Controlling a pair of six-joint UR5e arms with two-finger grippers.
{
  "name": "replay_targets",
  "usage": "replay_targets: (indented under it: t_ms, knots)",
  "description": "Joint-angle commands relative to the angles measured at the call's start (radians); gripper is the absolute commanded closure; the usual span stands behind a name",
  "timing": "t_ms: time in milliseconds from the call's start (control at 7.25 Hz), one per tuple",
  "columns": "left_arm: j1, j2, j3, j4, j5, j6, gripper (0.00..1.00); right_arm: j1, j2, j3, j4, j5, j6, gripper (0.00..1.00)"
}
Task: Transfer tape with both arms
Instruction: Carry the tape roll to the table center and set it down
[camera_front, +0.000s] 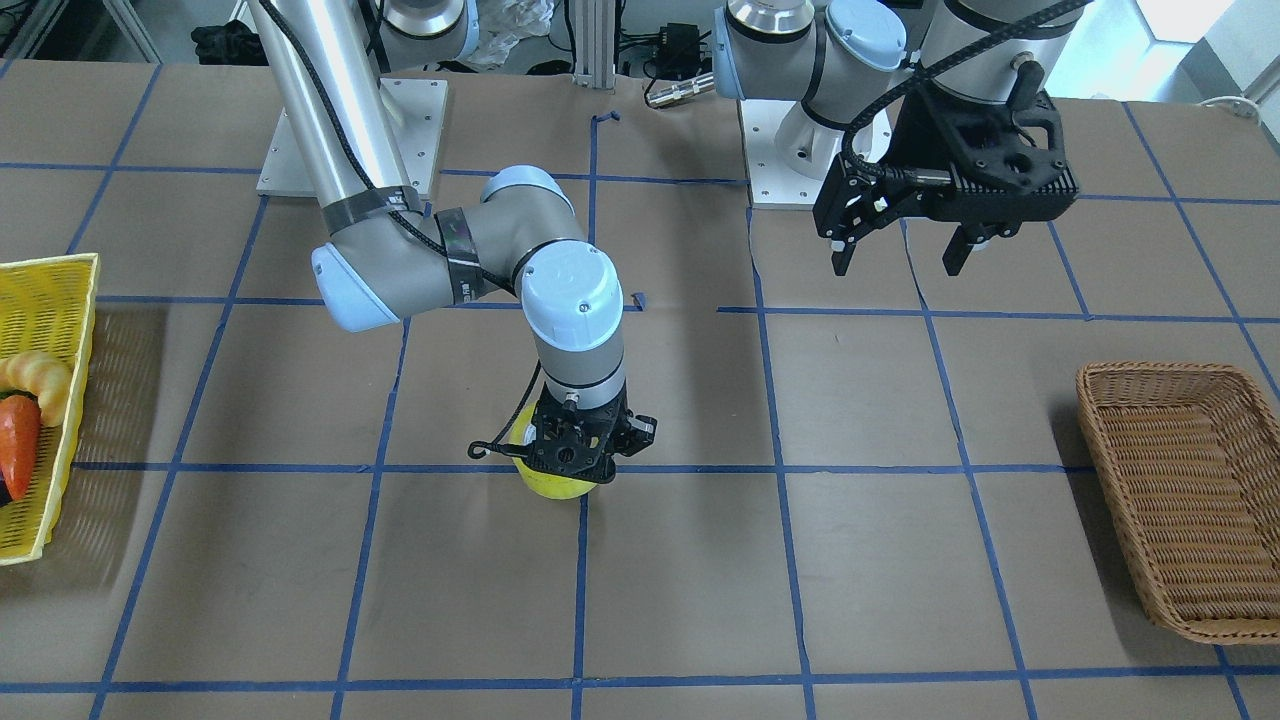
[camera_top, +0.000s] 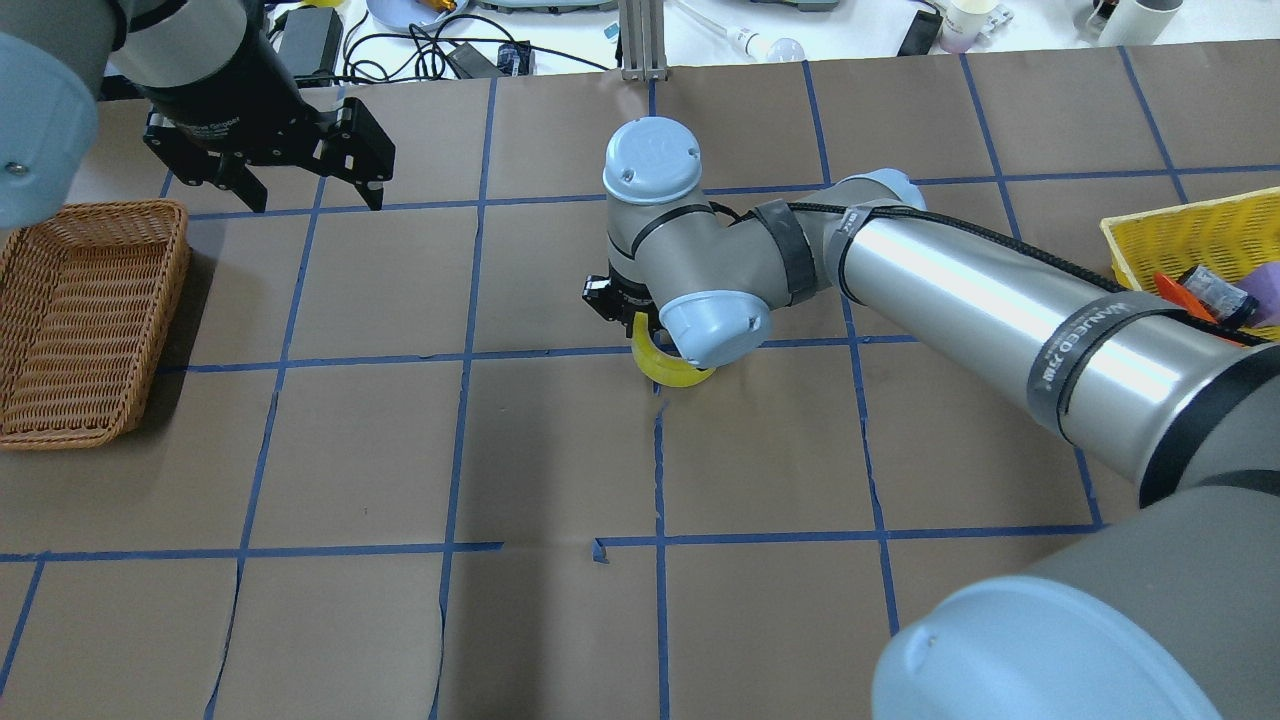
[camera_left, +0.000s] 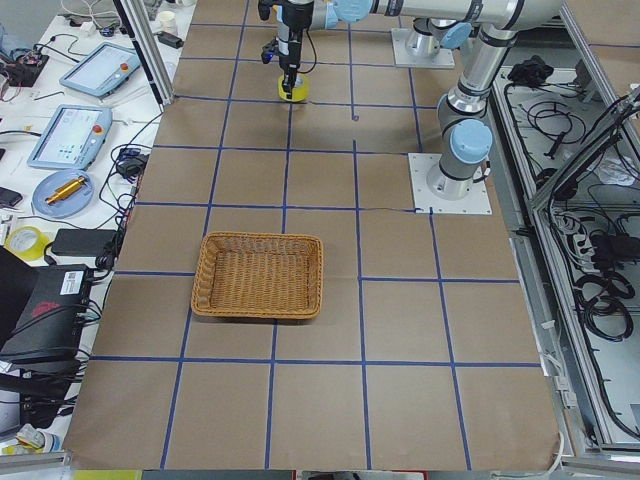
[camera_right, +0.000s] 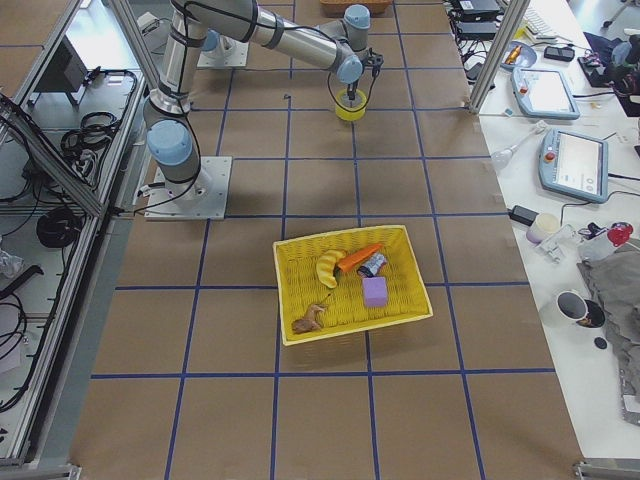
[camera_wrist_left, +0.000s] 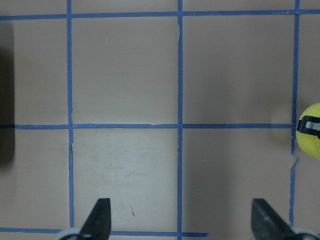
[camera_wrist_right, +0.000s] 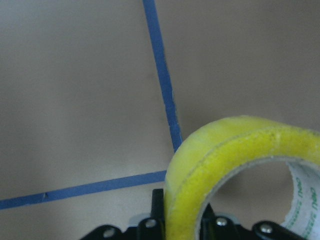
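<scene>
The right arm (camera_front: 340, 150) is reaching out over the table (camera_front: 900, 580) with its wrist pointing straight down. The right gripper (camera_front: 575, 465) is clamping the tape (camera_front: 550, 487) by the wall of the roll. In the right wrist view one finger (camera_wrist_right: 158, 202) is pressing the yellow outer face, while the other is sitting inside the white core (camera_wrist_right: 300, 195). The roll is sitting near the middle of the table, about midway between its two ends, at a crossing of the blue grid lines (camera_front: 700, 468). Whether it is touching the paper cannot be told.

The left gripper (camera_front: 898, 265) is hanging high over the left half of the table, its fingers spread wide with nothing between them. A wicker basket (camera_front: 1160, 368) is lying near the left end. A yellow basket (camera_front: 50, 265) at the right end is holding a banana (camera_front: 45, 380) and a carrot (camera_front: 18, 440).
</scene>
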Motion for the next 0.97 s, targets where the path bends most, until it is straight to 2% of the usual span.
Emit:
replay_targets:
  t_ms: [0, 138, 276, 552, 690, 828]
  knots:
    - [0.0, 0.003, -0.001, 0.0, -0.001, 0.0, 0.0, 0.006, 0.02, -0.009, 0.002, -0.001, 0.008, 0.24]
    - [0.001, 0.0, 0.002, 0.0, -0.001, 0.0, 0.0, 0.006, 0.011, -0.009, 0.0, -0.001, 0.007, 0.04]
    - [0.0, 0.003, 0.002, 0.0, -0.001, 0.0, 0.0, 0.006, -0.012, -0.009, 0.006, -0.003, 0.011, 0.0]
    - [0.0, 0.005, -0.007, 0.0, 0.001, 0.0, 0.0, -0.003, -0.096, -0.012, 0.055, -0.023, 0.005, 0.0]
    - [-0.005, -0.008, -0.012, 0.005, -0.002, 0.0, 0.0, -0.024, -0.154, -0.009, 0.125, -0.072, -0.03, 0.0]
    - [-0.011, -0.017, -0.007, 0.012, -0.004, -0.001, 0.0, -0.071, -0.201, 0.002, 0.153, -0.075, -0.051, 0.0]
